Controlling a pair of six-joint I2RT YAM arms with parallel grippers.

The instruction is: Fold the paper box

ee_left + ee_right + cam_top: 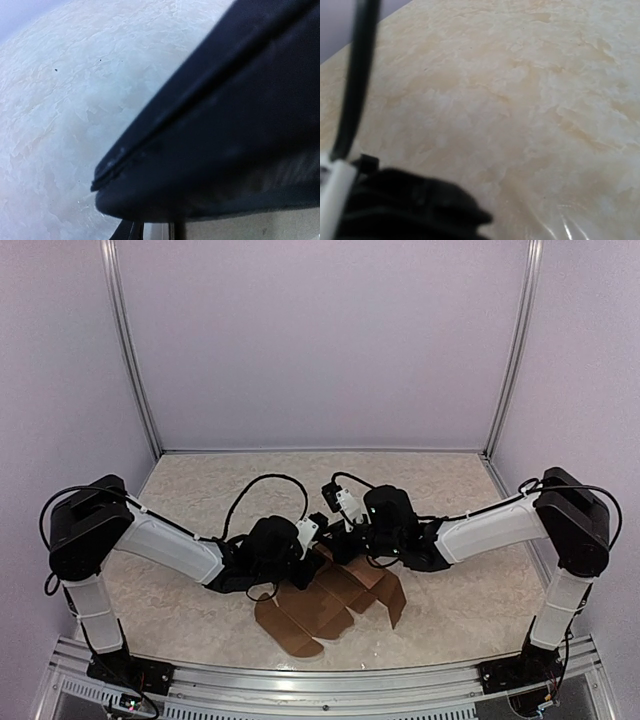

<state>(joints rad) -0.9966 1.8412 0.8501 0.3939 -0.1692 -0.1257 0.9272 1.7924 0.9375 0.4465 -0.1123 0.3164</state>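
The paper box point(335, 605) lies as a flat brown cardboard sheet on the table, near the front middle, with flaps spread toward the front and right. Both arms meet over its far edge. My left gripper point(312, 552) sits at the sheet's far left corner. In the left wrist view its two dark fingertips point(131, 232) peek in at the bottom with a narrow gap between them and nothing in it. My right gripper point(345, 540) hovers right beside it at the far edge. Its jaws are out of the right wrist view. The box shows at the bottom right of the left wrist view, but not in the right wrist view.
A large blurred black body point(225, 125) fills most of the left wrist view. A black shape with a white part and a cable point(355, 75) sits at the lower left of the right wrist view. The marbled table point(200, 490) has walls on three sides.
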